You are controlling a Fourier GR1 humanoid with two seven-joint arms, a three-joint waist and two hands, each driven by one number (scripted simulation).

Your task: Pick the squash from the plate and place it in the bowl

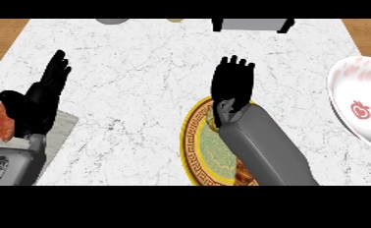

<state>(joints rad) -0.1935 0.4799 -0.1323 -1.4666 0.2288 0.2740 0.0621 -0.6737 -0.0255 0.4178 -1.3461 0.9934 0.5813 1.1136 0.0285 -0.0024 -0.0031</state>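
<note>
A round plate [190,143] with a gold patterned rim and a green centre lies at the lower middle of the counter. My right hand [233,82] hovers over its far edge with the fingers straight and pointing away, and its grey forearm covers the right part of the plate. A small tan sliver [211,116] shows beside the wrist; it may be the squash, the rest of it being hidden. The white bowl [351,99] with red markings sits at the right edge, partly cut off. My left hand [45,92] rests open at the far left, fingers up.
A grey boxy appliance [251,24] stands at the back edge, with a round grey object [112,20] further left. A light grey board [64,128] and a reddish item [6,124] lie by my left hand. Wooden strips border the counter's far corners.
</note>
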